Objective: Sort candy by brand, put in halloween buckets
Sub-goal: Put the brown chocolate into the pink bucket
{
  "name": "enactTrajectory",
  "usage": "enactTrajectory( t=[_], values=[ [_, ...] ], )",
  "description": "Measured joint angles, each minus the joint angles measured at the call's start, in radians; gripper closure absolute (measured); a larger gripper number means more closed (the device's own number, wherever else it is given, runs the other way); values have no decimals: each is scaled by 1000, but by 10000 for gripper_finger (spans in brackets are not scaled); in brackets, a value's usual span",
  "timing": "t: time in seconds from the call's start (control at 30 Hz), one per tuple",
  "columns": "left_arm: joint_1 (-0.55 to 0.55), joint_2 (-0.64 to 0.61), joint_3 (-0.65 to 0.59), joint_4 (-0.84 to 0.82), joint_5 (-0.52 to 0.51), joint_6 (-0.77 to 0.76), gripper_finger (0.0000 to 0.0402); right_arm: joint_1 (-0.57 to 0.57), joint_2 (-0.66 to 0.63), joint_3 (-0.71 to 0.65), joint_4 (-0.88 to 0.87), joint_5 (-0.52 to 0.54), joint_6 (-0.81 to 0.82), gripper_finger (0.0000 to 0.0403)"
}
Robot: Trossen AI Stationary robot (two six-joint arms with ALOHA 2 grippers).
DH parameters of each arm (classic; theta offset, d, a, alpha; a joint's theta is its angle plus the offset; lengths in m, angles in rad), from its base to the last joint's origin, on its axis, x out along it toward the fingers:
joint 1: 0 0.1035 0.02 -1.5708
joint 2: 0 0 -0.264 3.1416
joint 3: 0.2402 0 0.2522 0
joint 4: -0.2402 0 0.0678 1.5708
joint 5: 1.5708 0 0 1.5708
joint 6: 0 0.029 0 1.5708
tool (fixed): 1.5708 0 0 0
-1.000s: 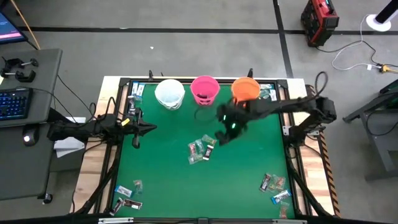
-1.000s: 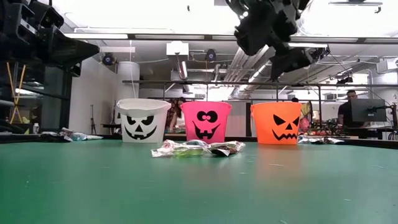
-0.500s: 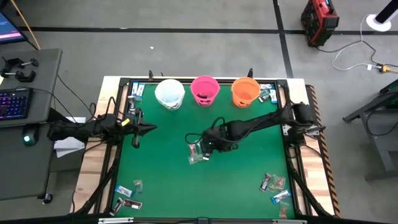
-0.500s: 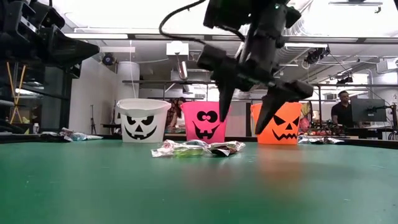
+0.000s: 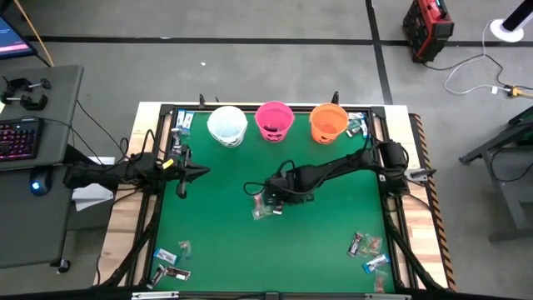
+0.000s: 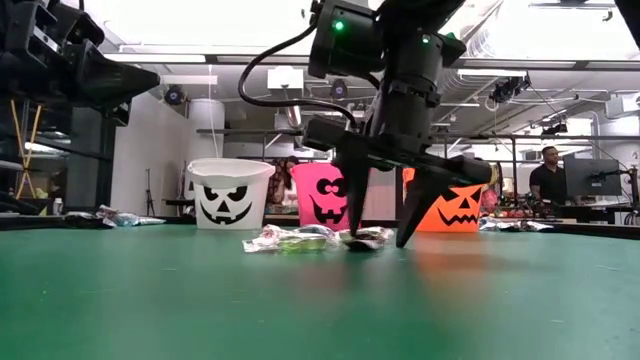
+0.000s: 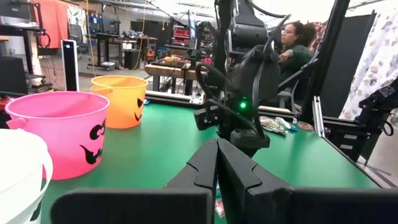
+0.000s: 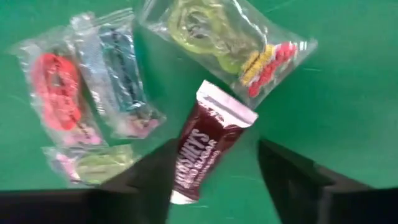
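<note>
Where the right gripper (image 6: 378,238) hangs over the middle of the table (image 5: 216,242), we see its fingers (image 8: 292,174) spread wide, one on each side of a dark brown Hershey's bar (image 8: 208,149) with a white crimped end, lying flat and not pinched. Just beside it, clear-wrapped candy (image 8: 93,93) shows red, blue and pale green sweets, and another clear packet (image 8: 230,46) holds yellow-green rings with a red piece; in the high view this is one small cluster (image 5: 265,202). Open green felt lies all around the cluster, toward the near edge and both sides. More sweets sit apart in the near left corner (image 5: 171,262) and near right corner (image 5: 368,252). Well to the left, the left gripper (image 5: 185,173) hovers near the table's left edge, fingers (image 7: 205,168) pressed together. Farther back, along the far rail, the white bucket (image 5: 226,125), pink bucket (image 5: 274,120) and orange bucket (image 5: 328,120) stand upright in a row, close together but not touching, with a few wrappers (image 5: 358,125) beside the orange one. Beyond the table a seated person (image 7: 295,40) shows in the room.
</note>
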Motion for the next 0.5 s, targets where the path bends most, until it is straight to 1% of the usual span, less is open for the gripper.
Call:
enactTrajectory(
  t=[0.07,0.13,0.17,0.2,0.27,0.33,0.43,0.5],
  values=[
    [0,0,0,1,7,-32,401,0,0,0,-5,3,-22,262],
    [0,0,0,12,32,-126,401,0,1,0,5,2,-63,342],
    [0,0,0,25,39,-181,401,0,1,0,7,3,-88,371],
    [0,0,0,46,42,-241,401,0,1,0,7,-9,-114,384],
    [0,0,0,109,34,-360,401,-2,-14,-1,-18,-59,-151,379],
    [0,0,0,195,22,-454,401,6,-54,-6,-81,-87,-195,379],
    [0,0,0,342,22,-516,401,10,-174,-5,-143,-98,-242,398],
    [0,8,11,402,10,-529,401,-7,-263,-4,-151,-70,-265,396]
  ],
)
